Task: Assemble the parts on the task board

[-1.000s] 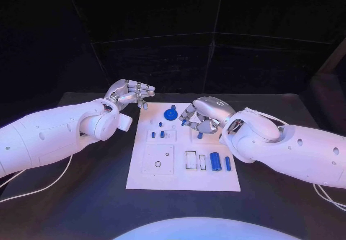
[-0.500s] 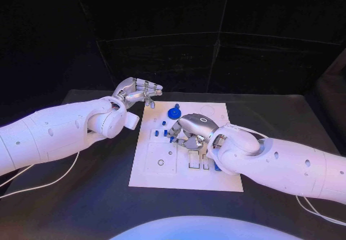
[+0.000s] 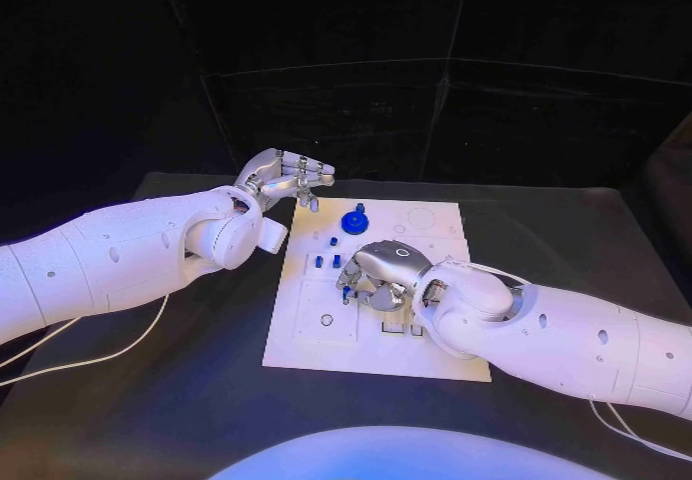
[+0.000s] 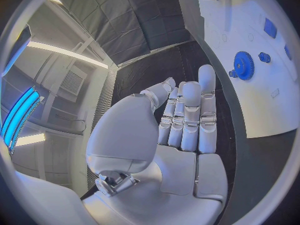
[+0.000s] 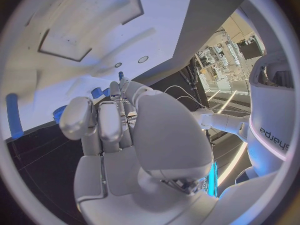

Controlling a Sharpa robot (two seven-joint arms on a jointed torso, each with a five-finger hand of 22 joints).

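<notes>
My right hand hangs low over the middle of the task board, knuckles up and fingers curled downward toward the white plate. From the head camera I can tell that something sits between those fingers; in my right wrist view the fingers reach out from the palm, and I see a small blue part pinched between the thumb and a fingertip, so I can say that this hand holds something.

My left hand is raised off the board's far left corner, above the black table. Its fingers are bent inward with nothing in them, and the left wrist view shows them lying close together, partly open.

On the board, a blue gear rests near the far edge, with a small blue peg just beyond it. Several short blue pieces stand in a row between the gear and my right hand, just beside its fingertips. A ring-shaped mark shows on the left half of the board, nearer to me.
</notes>
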